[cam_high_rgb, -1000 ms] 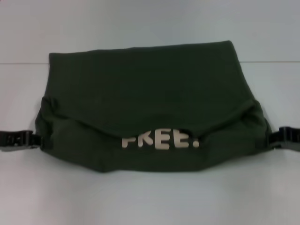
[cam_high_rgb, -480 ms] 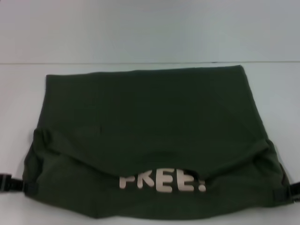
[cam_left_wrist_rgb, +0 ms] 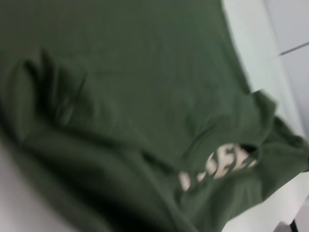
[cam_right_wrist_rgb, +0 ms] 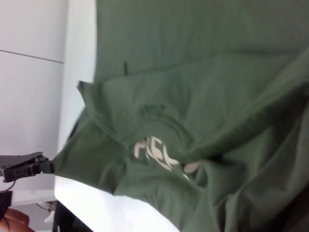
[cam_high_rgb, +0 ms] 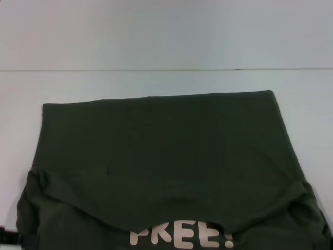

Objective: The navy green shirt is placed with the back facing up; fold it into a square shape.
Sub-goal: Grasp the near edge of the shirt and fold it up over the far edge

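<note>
The navy green shirt lies spread across the near half of the white table, plain side up. Its near part is folded over, showing the cream letters "FREE" at the bottom edge of the head view. The lettering also appears in the right wrist view, and part of it peeks from a fold in the left wrist view. My left gripper is shut on the shirt's left side edge; in the head view only a dark bit of the left gripper shows at the lower left corner. My right gripper is out of view.
A thin seam line crosses the table behind the shirt. Bare white tabletop lies beyond the shirt's far edge and to both sides. The table's near edge shows in the right wrist view, with cables and clutter below it.
The shirt has slid toward me across the table, its far edge dropping well below the seam line. Both grippers moved with it; the right one has left the head view.
</note>
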Robot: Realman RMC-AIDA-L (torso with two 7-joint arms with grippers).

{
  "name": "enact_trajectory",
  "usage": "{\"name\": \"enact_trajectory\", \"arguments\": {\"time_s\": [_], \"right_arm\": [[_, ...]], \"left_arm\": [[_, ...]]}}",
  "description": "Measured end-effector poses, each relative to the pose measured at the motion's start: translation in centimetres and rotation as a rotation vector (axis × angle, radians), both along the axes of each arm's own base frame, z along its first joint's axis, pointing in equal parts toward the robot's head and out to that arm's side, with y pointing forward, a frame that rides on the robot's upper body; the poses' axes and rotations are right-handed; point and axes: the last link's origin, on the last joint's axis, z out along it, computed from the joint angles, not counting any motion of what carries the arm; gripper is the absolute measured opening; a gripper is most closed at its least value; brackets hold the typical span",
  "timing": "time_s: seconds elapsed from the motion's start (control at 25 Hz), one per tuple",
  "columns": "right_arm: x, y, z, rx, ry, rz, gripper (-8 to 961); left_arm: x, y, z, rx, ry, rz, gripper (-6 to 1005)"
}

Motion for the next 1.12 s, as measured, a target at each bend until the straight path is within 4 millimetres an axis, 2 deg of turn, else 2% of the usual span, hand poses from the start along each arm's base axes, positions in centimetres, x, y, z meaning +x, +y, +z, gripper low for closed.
{"name": "enact_trajectory", "arguments": {"time_s": [0.16,0.44,0.68,0.84,0.88,0.92,1.12], "right_arm": [[-0.8,1.2,1.3,0.092,0.060,0.043,44],[-3.8,5.7,3.2,0.241,0.123,0.132,44],[-4.0,9.4,4.2,0.435,0.080,0.095,43],[-2.4,12.0,3.7,0.576,-0.019,0.004,43],[-1.8,13.2,3.2,0.622,-0.061,-0.031,43],[-1.8,13.2,3.2,0.622,-0.061,-0.031,43],[-2.0,15.7,1.5,0.677,-0.153,-0.050,43]], "left_arm": [[0.8,1.9,1.3,0.069,-0.032,-0.033,0],[3.2,7.4,3.0,0.188,-0.019,-0.031,0],[4.6,12.2,3.5,0.318,0.060,0.022,0],[4.2,14.2,3.1,0.388,0.140,0.090,0],[3.8,14.7,3.0,0.411,0.168,0.120,0],[3.6,14.9,2.8,0.421,0.180,0.135,0],[2.9,15.7,2.2,0.462,0.212,0.171,0]]}}
